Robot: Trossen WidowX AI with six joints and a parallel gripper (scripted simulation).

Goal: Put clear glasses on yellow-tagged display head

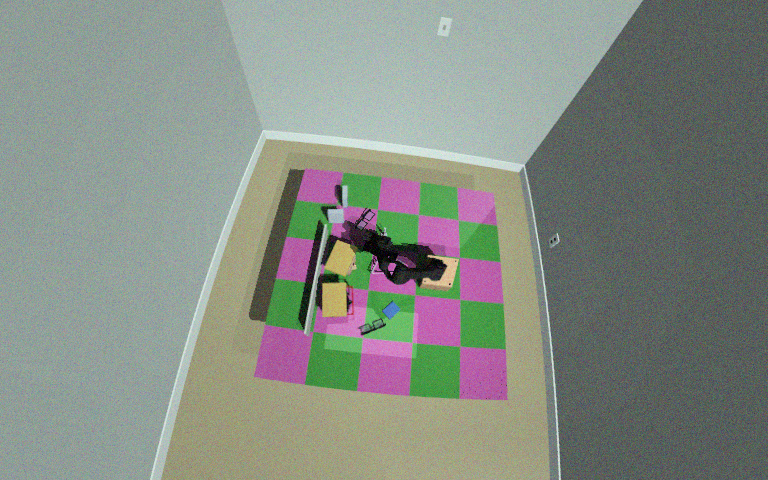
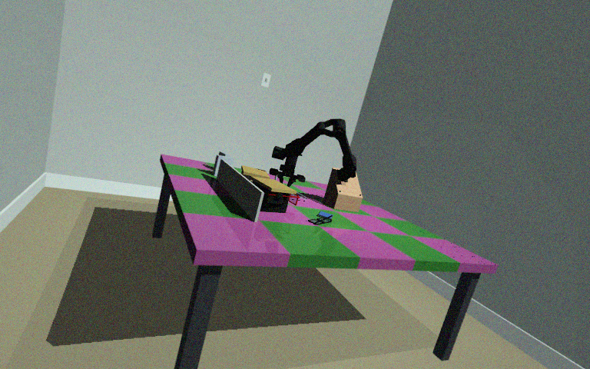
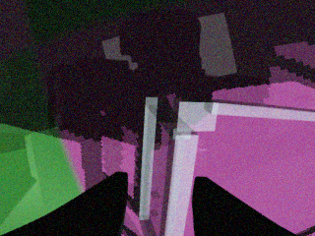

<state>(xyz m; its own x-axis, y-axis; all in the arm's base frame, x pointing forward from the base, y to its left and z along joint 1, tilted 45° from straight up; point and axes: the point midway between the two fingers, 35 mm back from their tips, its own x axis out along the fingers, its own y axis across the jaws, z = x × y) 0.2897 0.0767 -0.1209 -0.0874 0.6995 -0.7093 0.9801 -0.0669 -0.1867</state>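
Two heads [image 1: 340, 258] [image 1: 334, 300] stand toward the panelled table edge [image 1: 284, 257]. One gripper [image 1: 373, 243] [image 2: 289, 183] [image 3: 160, 185], its two fingers slightly spread, straddles the clear glasses [image 3: 182, 187] near mid-tabletop.

Bent in a high arch at the elbow [image 1: 398, 273] [image 2: 336, 124], above and behind the gripper [image 1: 378, 242] [image 2: 287, 182] [image 3: 159, 178], sloping down toward the end effector, pointed steeply downward there, fingertips partly parted, level with each other, a narrow gap between.
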